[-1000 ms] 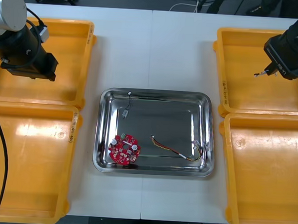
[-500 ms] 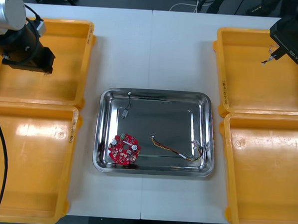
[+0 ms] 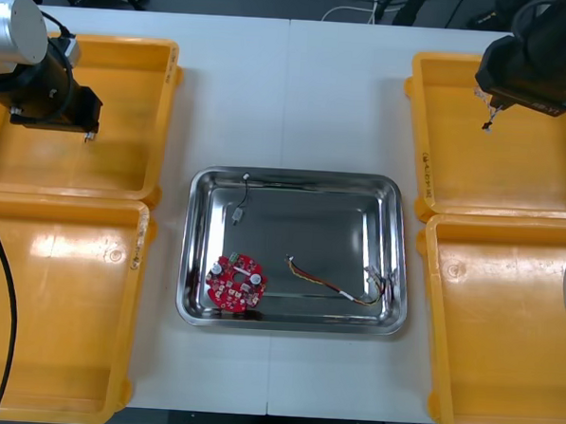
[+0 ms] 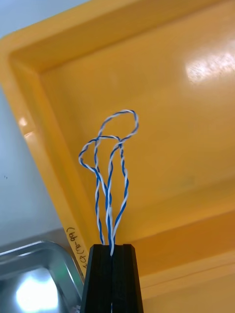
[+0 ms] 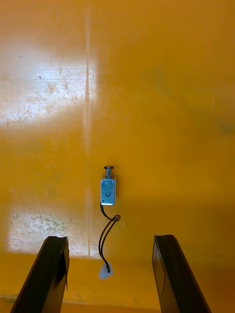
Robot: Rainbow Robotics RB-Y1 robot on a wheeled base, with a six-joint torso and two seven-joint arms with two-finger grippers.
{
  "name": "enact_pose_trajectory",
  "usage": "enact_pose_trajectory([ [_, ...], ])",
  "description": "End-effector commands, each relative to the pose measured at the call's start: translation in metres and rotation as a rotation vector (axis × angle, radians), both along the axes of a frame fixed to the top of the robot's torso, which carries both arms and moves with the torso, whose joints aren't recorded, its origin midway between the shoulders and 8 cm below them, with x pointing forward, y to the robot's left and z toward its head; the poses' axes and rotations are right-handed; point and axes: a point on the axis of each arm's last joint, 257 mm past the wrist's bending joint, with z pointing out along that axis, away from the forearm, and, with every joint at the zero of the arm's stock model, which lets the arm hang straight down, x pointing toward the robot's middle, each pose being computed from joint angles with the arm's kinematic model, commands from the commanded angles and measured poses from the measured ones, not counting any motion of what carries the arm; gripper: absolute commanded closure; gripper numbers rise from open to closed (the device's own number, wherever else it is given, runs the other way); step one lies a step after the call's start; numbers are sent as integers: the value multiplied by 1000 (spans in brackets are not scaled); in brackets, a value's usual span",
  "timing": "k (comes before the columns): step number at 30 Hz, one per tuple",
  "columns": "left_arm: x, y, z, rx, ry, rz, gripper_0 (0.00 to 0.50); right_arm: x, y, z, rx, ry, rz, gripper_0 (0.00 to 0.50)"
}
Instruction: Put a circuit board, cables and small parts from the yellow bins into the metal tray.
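Note:
My right gripper (image 4: 111, 254) is shut on a twisted blue and white cable (image 4: 110, 161), which loops out beyond the fingertips over the far right yellow bin (image 3: 513, 177); the cable's end (image 3: 487, 123) hangs below the gripper in the front view. My left gripper (image 5: 110, 244) stands open above a small metal part (image 5: 108, 190) with a black lead, lying on the floor of the far left yellow bin (image 3: 124, 166). In the metal tray (image 3: 388, 194) lie a round red circuit board (image 3: 235, 282), a red and yellow cable (image 3: 341, 284) and a small metal part with a black lead (image 3: 239, 202).
Two near yellow bins, left (image 3: 56, 371) and right (image 3: 501, 394), flank the tray. White table (image 3: 294, 99) shows between the far bins and in front of the tray.
My right gripper has risen and shifted left with the blue and white cable, toward the bin's inner side. The left gripper moved slightly toward the far side of its bin.

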Motion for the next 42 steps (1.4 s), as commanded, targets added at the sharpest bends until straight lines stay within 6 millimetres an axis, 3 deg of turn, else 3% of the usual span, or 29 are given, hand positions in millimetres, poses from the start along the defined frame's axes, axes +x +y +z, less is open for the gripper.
enact_pose_trajectory([
  [1,19,22,46,98,-83,-97,0,-6,17,9,-102,-28,116,500],
  [15,29,23,30,104,-93,-109,0,-59,88,-17,-180,2,525,500],
  [21,32,23,26,98,-99,-114,0,-74,101,-30,-285,18,769,500],
  [25,34,23,22,102,-101,-115,0,-80,108,-40,-376,33,899,500],
  [36,40,23,10,102,-115,-121,0,-75,163,-79,-515,-63,1179,500],
  [42,40,20,8,103,-111,-130,0,-70,166,-101,-575,-100,1275,500],
])
